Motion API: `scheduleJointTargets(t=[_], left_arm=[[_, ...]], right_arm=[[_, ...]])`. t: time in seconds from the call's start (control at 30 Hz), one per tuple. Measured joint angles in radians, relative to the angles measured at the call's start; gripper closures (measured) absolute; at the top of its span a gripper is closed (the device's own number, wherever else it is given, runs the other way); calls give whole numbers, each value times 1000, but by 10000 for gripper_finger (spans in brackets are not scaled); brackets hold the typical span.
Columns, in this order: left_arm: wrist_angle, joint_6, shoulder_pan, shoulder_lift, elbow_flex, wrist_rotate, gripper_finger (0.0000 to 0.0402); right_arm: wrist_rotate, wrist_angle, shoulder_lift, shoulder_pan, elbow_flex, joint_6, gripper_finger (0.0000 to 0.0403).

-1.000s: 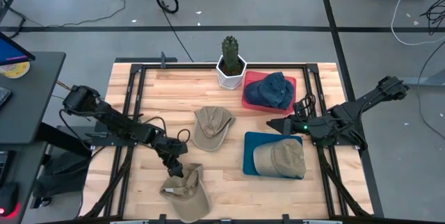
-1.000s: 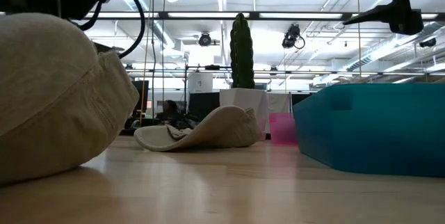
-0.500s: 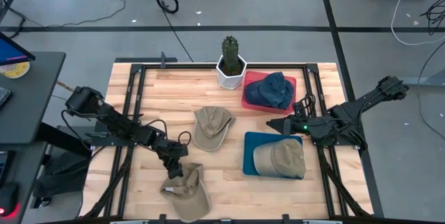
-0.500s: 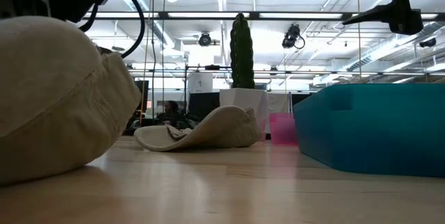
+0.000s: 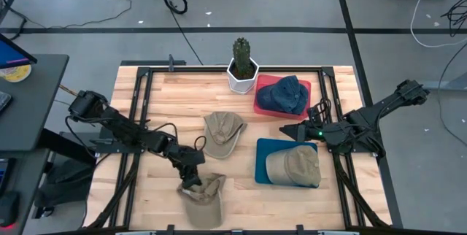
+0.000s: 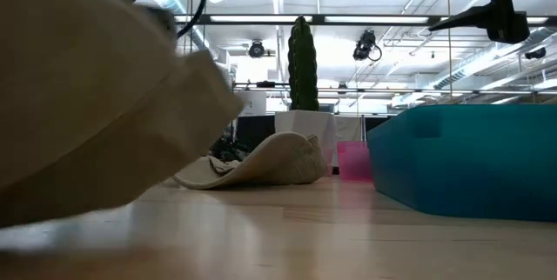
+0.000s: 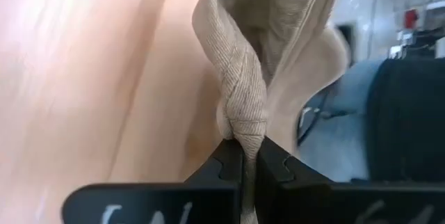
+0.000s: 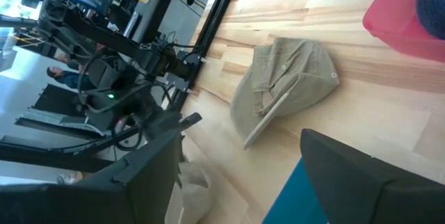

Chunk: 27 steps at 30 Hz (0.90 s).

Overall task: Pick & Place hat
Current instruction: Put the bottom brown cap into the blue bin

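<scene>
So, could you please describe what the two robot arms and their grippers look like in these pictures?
Both arms are dark, nearly black, jointed links, with loose black cables looping alongside them. The left gripper has two flat black fingers with stepped, interlocking inner edges and faint pale lettering on the body behind them. The right gripper tapers to a point, with a small green light glowing just behind it; its fingers are broad, matte black plates.

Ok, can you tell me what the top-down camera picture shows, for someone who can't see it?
The left gripper pinches a tan hat near the wooden table's front edge. Another tan hat lies mid-table; the right gripper waits open beside the teal tray.
</scene>
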<state>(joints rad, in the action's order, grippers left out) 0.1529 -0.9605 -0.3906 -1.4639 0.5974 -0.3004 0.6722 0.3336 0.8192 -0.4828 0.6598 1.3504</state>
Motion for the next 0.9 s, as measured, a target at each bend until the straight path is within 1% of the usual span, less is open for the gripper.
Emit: scheduleJointTargets(t=[0.07, 0.17, 0.27, 0.4, 0.47, 0.57, 0.67, 0.77, 0.9], left_arm=[[-22, 26, 14, 0, 42, 0, 393], [-158, 102, 34, 0, 126, 2, 393], [-400, 226, 49, 0, 224, 23, 393], [-711, 388, 77, 0, 352, 93, 393], [-850, 447, 98, 0, 417, 131, 394], [-1013, 530, 132, 0, 527, 170, 394], [-1142, 599, 166, 0, 649, 228, 394], [-1233, 645, 201, 0, 782, 289, 394], [-1301, 677, 239, 0, 977, 328, 394]], right_arm=[[0, -2, 0, 0, 0, 1, 104], [0, -2, 0, 0, 0, 1, 104], [0, -2, 0, 0, 0, 1, 104], [0, -3, 0, 0, 0, 3, 104], [-2, -3, 0, 0, 0, 3, 104], [-8, -3, 0, 0, 0, 3, 104], [-11, -3, 0, 0, 0, 3, 104], [-11, -3, 0, 0, 0, 3, 104], [-11, -4, 0, 0, 0, 3, 104]])
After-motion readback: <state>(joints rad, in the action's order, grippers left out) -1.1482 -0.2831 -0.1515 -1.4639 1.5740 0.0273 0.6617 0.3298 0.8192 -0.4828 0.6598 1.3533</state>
